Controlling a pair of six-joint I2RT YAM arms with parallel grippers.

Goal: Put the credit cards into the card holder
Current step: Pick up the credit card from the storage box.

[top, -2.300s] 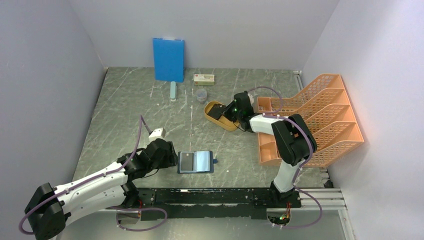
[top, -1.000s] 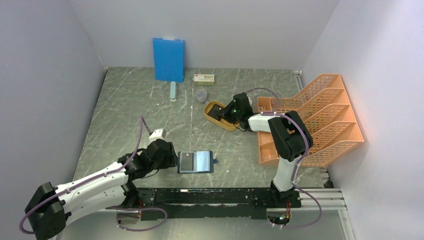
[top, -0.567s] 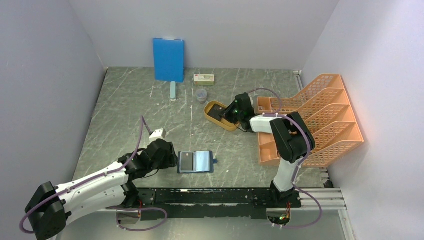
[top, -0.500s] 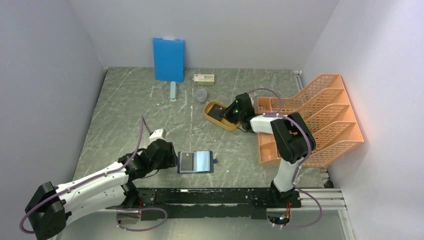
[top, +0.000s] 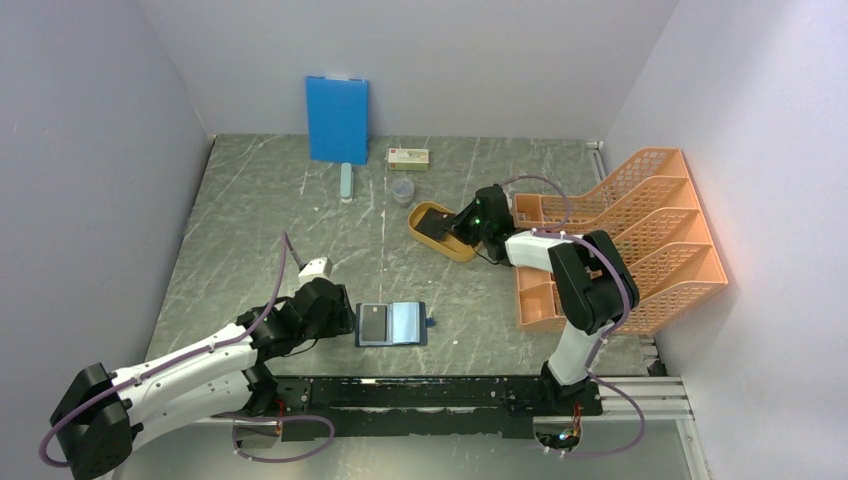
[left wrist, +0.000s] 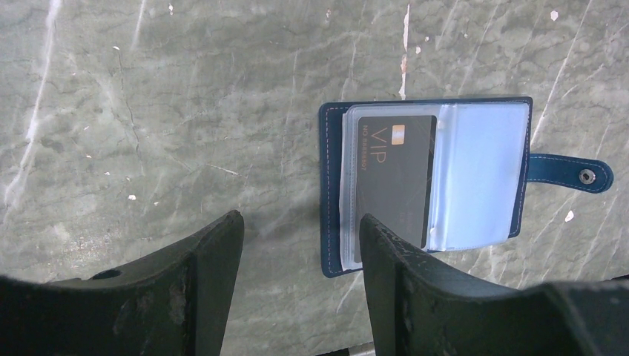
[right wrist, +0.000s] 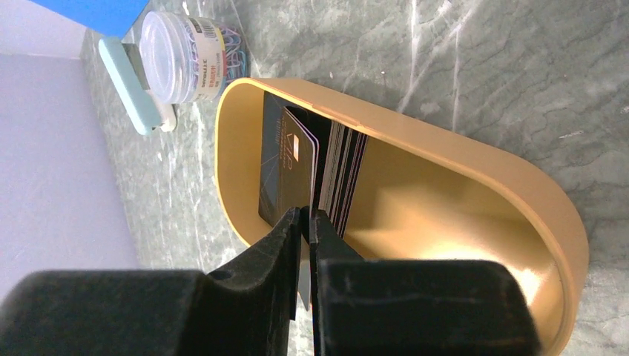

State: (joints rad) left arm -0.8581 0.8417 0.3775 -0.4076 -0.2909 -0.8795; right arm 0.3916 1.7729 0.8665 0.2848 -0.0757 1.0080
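The dark navy card holder [top: 391, 324] lies open on the table with a black VIP card [left wrist: 393, 178] in its clear left sleeve. Its clasp tab [left wrist: 571, 172] points right. My left gripper [left wrist: 300, 219] stands open at the holder's left edge, one finger over its lower left corner and nothing between the fingers. Several credit cards [right wrist: 343, 178] stand on edge in the yellow-orange oval tray [right wrist: 475, 159]. My right gripper [right wrist: 305, 213] is shut on the near edge of one dark credit card [right wrist: 291, 174] at the left of that stack, over the tray [top: 440, 247].
A blue board [top: 337, 118] leans on the back wall. A jar of paper clips [right wrist: 182, 55], a teal bar [top: 346, 182] and a small box [top: 408, 157] sit behind the tray. An orange file rack [top: 630, 235] fills the right side. A white block [top: 314, 267] is part of my left arm.
My right gripper's jaws have closed onto a card in the tray, and its wrist has shifted slightly to the right. The left arm and the card holder have not moved.
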